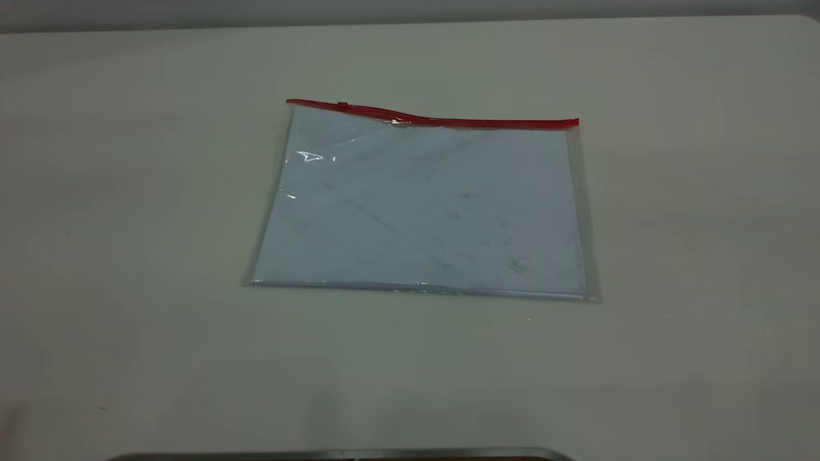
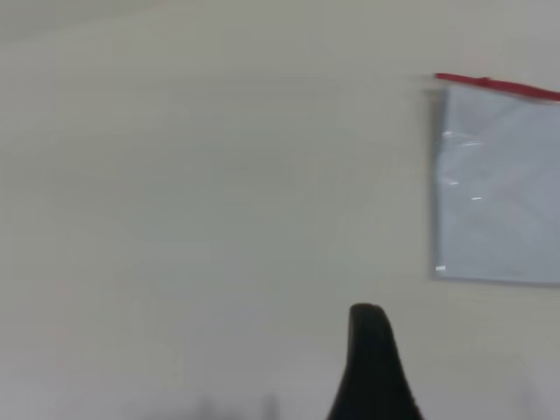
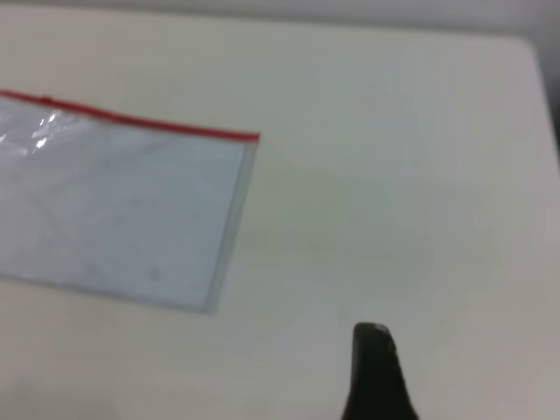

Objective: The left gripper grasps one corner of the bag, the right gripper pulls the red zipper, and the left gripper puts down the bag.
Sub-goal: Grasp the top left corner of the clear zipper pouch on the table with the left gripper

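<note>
Flat on the table [image 1: 128,256], clear bag [image 1: 423,211], red zipper [image 1: 448,120]; hands' state untellable.

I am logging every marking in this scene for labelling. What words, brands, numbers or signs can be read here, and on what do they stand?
None: no readable text in any view.
The bag: only faint smudges on the pale sheet inside; no letters.
The red zipper: plain red, no print.
The table: unmarked.
The left pincer and the right pincer: plain black, no label.
</note>
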Tool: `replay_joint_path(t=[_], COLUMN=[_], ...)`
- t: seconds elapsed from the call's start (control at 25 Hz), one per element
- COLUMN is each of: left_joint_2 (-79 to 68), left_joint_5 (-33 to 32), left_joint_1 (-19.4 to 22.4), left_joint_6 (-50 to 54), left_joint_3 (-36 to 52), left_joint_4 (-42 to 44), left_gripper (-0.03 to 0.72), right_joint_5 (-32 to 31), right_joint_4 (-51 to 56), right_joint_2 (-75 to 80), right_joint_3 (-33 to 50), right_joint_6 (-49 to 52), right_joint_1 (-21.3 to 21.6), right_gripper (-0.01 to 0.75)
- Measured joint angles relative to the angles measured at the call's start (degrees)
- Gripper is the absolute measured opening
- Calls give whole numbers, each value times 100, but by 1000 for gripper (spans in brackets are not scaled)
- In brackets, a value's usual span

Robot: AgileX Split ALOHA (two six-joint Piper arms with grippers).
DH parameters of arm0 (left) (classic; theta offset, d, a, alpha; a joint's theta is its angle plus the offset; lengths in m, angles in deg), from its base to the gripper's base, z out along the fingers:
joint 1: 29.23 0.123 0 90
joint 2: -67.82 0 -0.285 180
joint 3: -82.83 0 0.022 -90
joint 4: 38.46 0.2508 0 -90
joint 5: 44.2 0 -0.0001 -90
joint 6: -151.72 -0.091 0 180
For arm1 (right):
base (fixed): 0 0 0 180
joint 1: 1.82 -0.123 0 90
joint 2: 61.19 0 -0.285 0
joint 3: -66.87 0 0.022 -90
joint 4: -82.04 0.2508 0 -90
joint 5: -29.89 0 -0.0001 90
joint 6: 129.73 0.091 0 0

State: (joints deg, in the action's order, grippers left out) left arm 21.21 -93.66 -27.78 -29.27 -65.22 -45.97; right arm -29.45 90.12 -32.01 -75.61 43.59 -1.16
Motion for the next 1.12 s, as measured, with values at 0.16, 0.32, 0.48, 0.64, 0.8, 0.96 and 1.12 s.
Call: replay_joint_path(t=[0.16,0.32,0.48,0.64,0.8,0.96,1.12], left_joint_2=[-1461,-2865,-4004,-4940,-5872,-6802,-7613], left_joint_5=[483,1086,1639,2083,2270,2282,2336], left_joint_1=[0,0,0,0,0,0,-64], left_joint_6=[-261,-811,-1587,-2368,-3115,-3801,-4514], left_joint_3=[-462,-844,-1096,-1302,-1612,-1984,-2371], left_joint_4=[-557,-1156,-1740,-2396,-2950,-3533,-4064], left_gripper=[587,587,587,587,587,587,587], right_joint_5=[235,818,1250,1698,2205,2573,2724], right_joint_4=[134,176,250,299,316,316,320], right_joint_2=[1146,2034,2730,3327,3930,4424,4767], right_joint_3=[-228,-241,-241,-241,-246,-253,-259], right_joint_6=[-43,-120,-254,-372,-447,-500,-500], right_joint_1=[0,0,0,0,0,0,0], right_gripper=[553,553,553,553,553,553,553])
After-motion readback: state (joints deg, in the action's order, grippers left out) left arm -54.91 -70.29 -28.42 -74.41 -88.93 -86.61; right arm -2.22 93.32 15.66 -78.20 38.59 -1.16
